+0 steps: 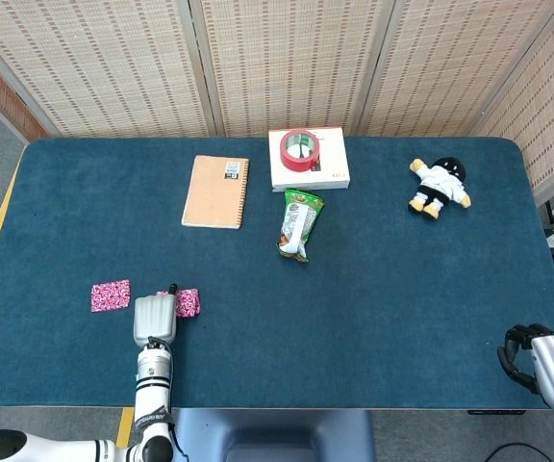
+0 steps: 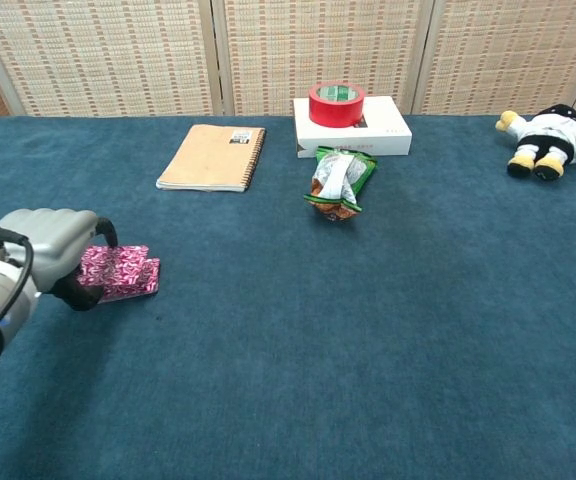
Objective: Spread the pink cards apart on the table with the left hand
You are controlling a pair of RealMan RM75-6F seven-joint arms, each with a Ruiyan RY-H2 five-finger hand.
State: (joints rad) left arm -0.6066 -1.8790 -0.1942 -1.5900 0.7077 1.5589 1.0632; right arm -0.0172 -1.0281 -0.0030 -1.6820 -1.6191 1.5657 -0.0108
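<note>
While the left hand (image 1: 155,319) lies knuckles-up on the table (image 1: 373,318), the head view shows pink cards relative to it: one card (image 1: 111,295) lies apart on its outer side, and a stack sits just beside it on its inner side, partly hidden by the hand. The spreading step appears only partly done, since blue cloth separates the cards; the next move probably calls for carrying the top card off the inner stack toward the outer card. The outer card is a thin, flat rectangle and the inner one a thick stack, both with a glittery, patterned face; the table cover is a matte, felt-like cloth that should grip a sliding card. The right hand (image 1: 543,361) is held above the near corner, well away from the left hand, fingers curled in with nothing seen in them. In the chest view the left hand (image 2: 43,255) is a smooth grey shell with dark fingertips (image 2: 76,293) curled down against the edge of the nearer card (image 2: 120,272); whether the tips pinch it or merely press on it cannot be told. That card appears slightly thick at its front edge, so more than one card is stacked there.
</note>
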